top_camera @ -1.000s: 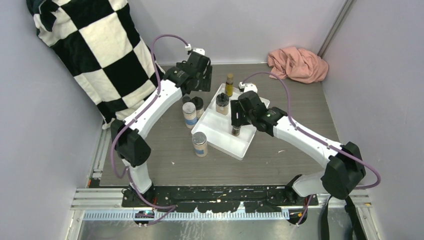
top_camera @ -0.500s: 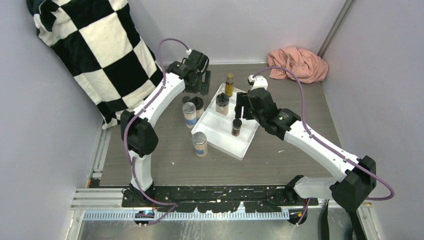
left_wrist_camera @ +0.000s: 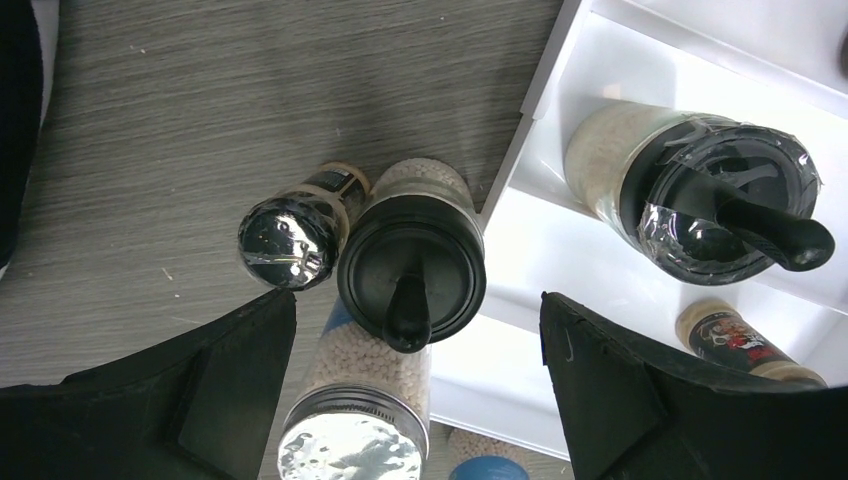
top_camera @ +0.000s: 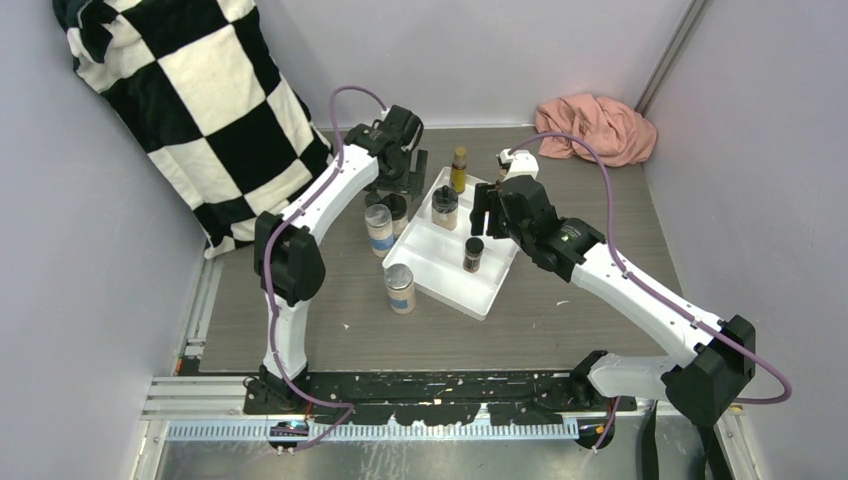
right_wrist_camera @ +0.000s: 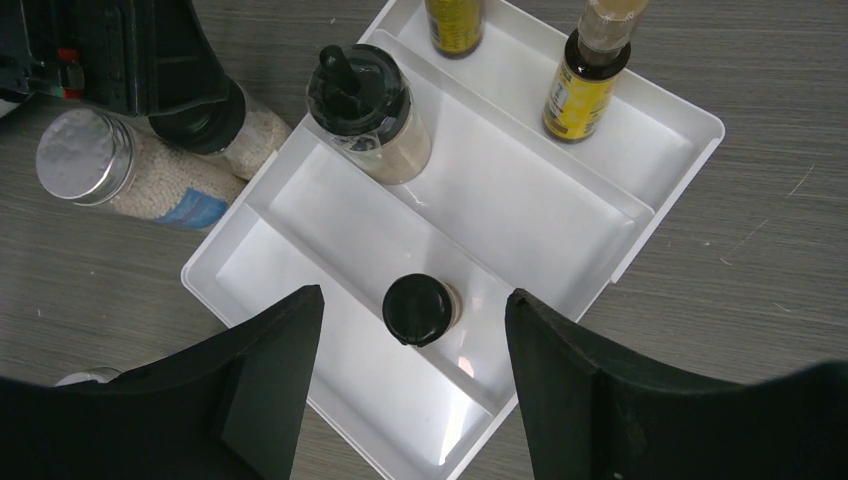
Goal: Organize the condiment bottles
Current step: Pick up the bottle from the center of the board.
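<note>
My left gripper (left_wrist_camera: 415,400) is open and empty, straddling from above a black-lidded pale jar (left_wrist_camera: 412,268) left of the white tray (top_camera: 487,293). A small black-capped bottle (left_wrist_camera: 290,232) and a silver-lidded jar (left_wrist_camera: 352,445) stand beside it. My right gripper (right_wrist_camera: 412,390) is open and empty above a small dark bottle (right_wrist_camera: 418,308) standing in the tray (right_wrist_camera: 560,215). The tray also holds a black-lidded powder jar (right_wrist_camera: 365,110) and two amber bottles (right_wrist_camera: 580,75). In the top view the left gripper (top_camera: 398,182) is left of the tray's far end and the right gripper (top_camera: 482,215) is over it.
Another silver-lidded jar with a blue label (top_camera: 400,288) stands alone near the tray's front left. A checkered cloth (top_camera: 190,90) hangs at the back left. A pink cloth (top_camera: 595,128) lies at the back right. Walls close in on three sides.
My right gripper has pulled up and back from the small dark bottle in the tray. My left gripper has come down toward the jars left of the tray.
</note>
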{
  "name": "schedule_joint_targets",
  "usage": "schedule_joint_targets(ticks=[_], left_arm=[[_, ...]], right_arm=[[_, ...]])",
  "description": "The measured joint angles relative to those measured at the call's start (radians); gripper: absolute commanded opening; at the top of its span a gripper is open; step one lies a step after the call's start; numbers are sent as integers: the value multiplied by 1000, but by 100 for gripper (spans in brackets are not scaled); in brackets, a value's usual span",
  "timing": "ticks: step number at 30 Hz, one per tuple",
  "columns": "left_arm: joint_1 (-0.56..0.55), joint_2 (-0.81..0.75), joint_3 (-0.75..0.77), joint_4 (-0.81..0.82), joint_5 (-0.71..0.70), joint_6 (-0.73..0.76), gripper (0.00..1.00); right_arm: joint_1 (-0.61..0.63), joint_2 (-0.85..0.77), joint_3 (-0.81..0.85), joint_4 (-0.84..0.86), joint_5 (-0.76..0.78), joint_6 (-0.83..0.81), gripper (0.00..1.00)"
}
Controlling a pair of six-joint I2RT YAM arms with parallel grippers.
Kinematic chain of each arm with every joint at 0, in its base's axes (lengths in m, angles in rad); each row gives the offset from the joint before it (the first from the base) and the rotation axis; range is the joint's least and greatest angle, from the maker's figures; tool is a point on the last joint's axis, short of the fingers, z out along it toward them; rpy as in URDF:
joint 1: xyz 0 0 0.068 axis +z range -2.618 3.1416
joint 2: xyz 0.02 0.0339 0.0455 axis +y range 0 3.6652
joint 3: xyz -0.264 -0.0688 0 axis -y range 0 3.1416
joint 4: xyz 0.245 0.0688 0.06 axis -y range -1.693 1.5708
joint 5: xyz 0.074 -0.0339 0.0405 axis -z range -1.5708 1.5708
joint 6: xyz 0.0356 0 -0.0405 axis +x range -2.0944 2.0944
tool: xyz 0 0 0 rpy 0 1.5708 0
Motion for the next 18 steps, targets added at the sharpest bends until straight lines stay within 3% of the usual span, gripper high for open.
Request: schedule_joint_targets(ticks=[18], left_arm=[[25,34,0,-3,36,-3,90]], right_arm=[[-1,0,-1,7,5,3,73]])
